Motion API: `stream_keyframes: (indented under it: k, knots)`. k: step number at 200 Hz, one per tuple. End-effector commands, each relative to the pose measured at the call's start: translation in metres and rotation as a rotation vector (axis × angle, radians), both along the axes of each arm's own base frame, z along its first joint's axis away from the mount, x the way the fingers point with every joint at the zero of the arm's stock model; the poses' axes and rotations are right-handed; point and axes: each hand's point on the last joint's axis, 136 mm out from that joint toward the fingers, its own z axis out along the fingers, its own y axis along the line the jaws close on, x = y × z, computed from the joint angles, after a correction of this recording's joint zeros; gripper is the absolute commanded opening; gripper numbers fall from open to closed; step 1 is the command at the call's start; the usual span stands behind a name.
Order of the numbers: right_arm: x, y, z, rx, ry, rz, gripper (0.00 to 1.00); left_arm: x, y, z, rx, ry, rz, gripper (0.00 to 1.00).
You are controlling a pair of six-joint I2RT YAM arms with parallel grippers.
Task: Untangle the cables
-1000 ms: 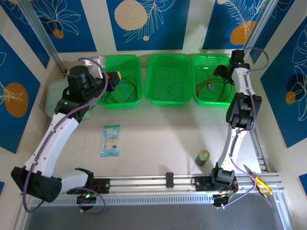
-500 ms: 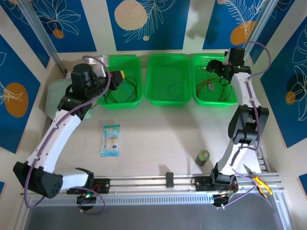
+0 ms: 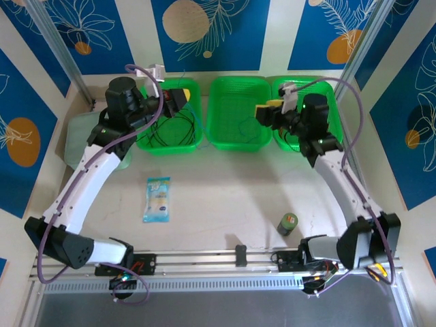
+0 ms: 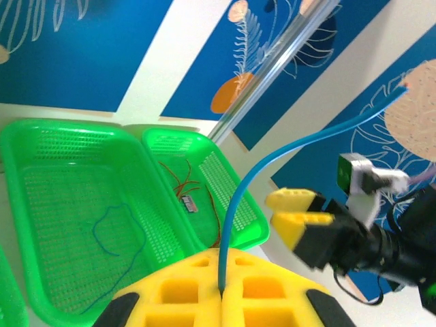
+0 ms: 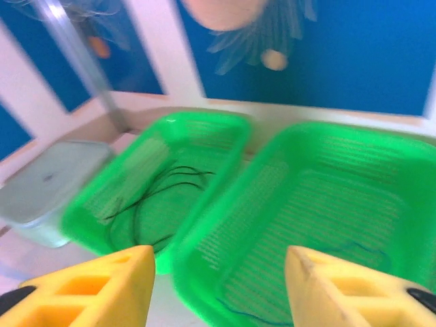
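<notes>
Although the baskets already hold cables grouped by colour, the job looks only partly done. Taking the top view as a dial centred on the table (image 3: pixel 225 197), the nearest things are a packet (image 3: pixel 157 198) at 8 o'clock and a small can (image 3: pixel 287 223) at 4 o'clock, both lying apart from the work.

Farther out, at 11 o'clock, the left gripper (image 3: pixel 178 97) hangs above the left basket (image 3: pixel 170 150). In the left wrist view its yellow fingers (image 4: pixel 177 286) are pressed together on a blue cable (image 4: pixel 252 180), which rises from the seam and arcs toward 1 o'clock. Beneath it the black cables (image 3: pixel 178 128) lie looped over one another, so that bundle seems not yet sorted out.

At 12 o'clock the middle basket (image 3: pixel 235 146) holds a second blue cable (image 3: pixel 248 129) lying alone and loosely curled. The right gripper (image 3: pixel 262 112) hovers over the rim between that basket and the right basket (image 3: pixel 293 146) at 1 o'clock; its fingers stand apart with nothing between them. The red cables (image 4: pixel 194 184) rest in the right basket, crossing each other around a small connector.

What remains, as I judge it, is to free the lifted blue cable fully, set it down, and then separate the black and the red strands.
</notes>
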Motion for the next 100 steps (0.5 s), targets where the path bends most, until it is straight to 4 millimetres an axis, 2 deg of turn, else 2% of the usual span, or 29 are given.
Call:
stream_keyframes:
  k: [1,23,43,55,73,100]
  knots:
    - [-0.037,0.029,0.053,-0.004,-0.308,0.155,0.44,-0.01,-0.011,0.032,-0.055,-0.066,-0.065,0.0]
    - [-0.065,0.057,0.062,-0.052,-0.381,0.268,0.41,-0.012,-0.016,0.036,-0.07,-0.074,-0.085,0.0]
    - [-0.087,0.078,0.067,-0.086,-0.437,0.366,0.37,-0.023,-0.028,0.046,-0.093,-0.114,-0.178,0.0]
    - [-0.096,0.085,0.072,-0.085,-0.459,0.399,0.34,-0.035,-0.037,0.054,-0.115,-0.154,-0.274,0.0]
    - [-0.108,0.091,0.082,-0.07,-0.483,0.436,0.32,-0.044,-0.041,0.059,-0.125,-0.171,-0.324,0.0]
    - [-0.114,0.094,0.096,-0.056,-0.507,0.438,0.31,-0.058,-0.046,0.065,-0.136,-0.247,-0.397,0.0]
